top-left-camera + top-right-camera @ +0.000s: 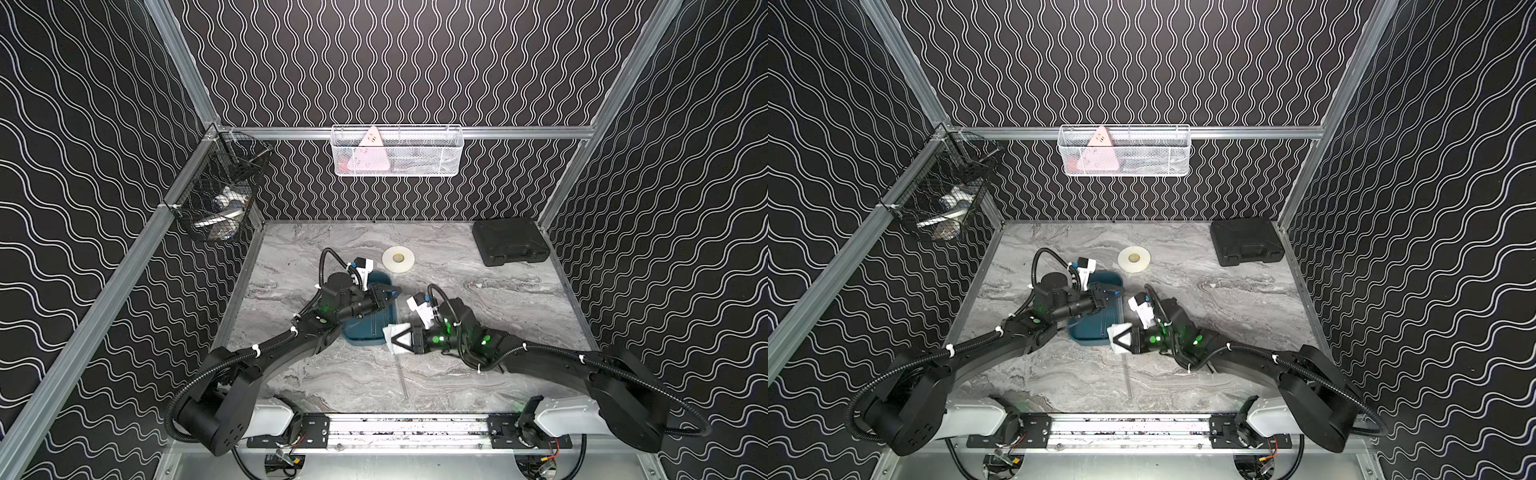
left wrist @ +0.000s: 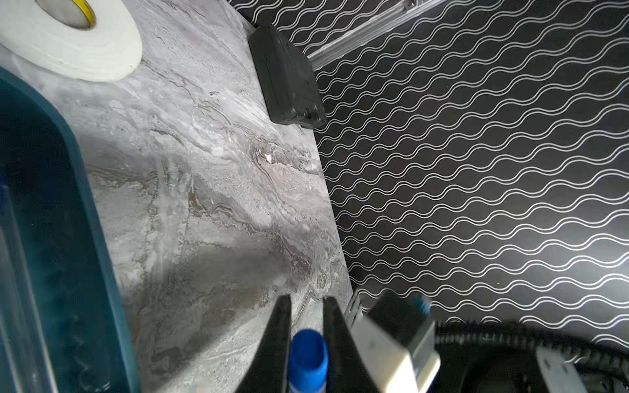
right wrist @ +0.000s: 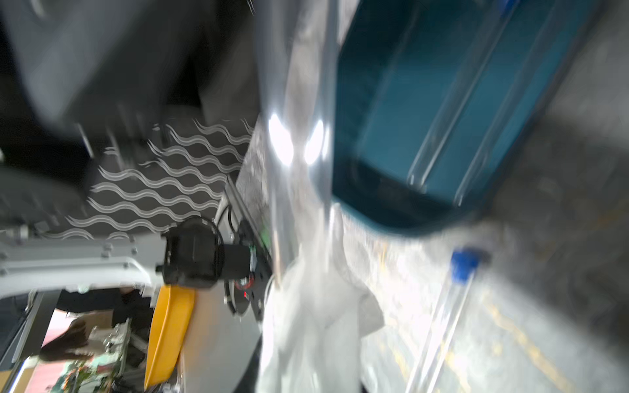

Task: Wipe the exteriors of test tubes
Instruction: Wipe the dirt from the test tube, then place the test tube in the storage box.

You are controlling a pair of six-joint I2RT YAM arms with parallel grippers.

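Two test tubes (image 3: 452,112) lie in the teal tray (image 1: 368,332), and a third tube (image 1: 401,374) lies on the table (image 1: 457,374) at six o'clock from the tissue (image 1: 387,332). Your left gripper (image 2: 306,308) is clamped on the blue cap of a fourth tube (image 2: 308,354); your right gripper (image 1: 395,341) pinches that tissue at the tray's five o'clock corner.

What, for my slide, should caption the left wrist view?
Blue-capped test tube clamped in left jaws near teal tray; tape roll and black case beyond.
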